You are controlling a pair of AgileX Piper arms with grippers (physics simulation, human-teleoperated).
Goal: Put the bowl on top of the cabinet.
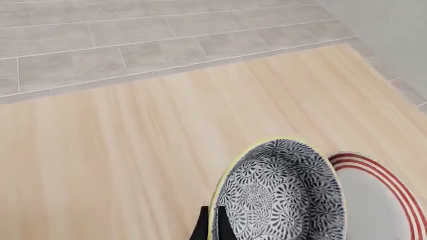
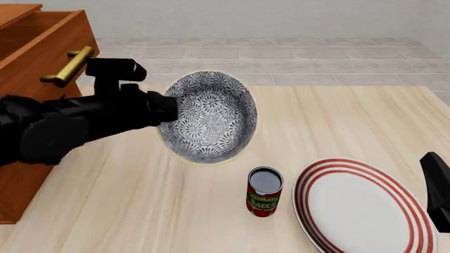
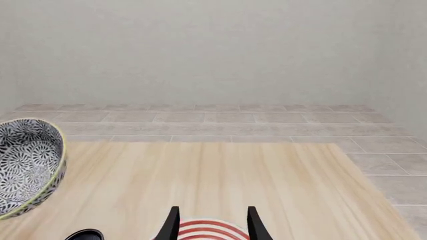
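The bowl [image 2: 208,117] is white with a dense dark floral pattern and a pale yellow rim. It hangs tilted above the table, its opening facing the front camera. My left gripper [image 2: 167,109] is shut on the bowl's left rim; in the left wrist view the bowl [image 1: 280,192] fills the lower right, with the fingertips [image 1: 208,227] clamped on its rim. The reddish-brown cabinet [image 2: 31,50] with a brass handle stands at the far left, beside and behind the left arm. My right gripper [image 3: 210,220] is open and empty over the red-ringed plate. The bowl [image 3: 27,165] also shows in the right wrist view.
A white plate with red rings [image 2: 359,205] lies at the front right of the table. A tomato sauce can [image 2: 264,192] stands upright just left of it, below the bowl. The cabinet's top drawer [image 2: 42,37] is pulled open. Grey tiled floor lies beyond the table's far edge.
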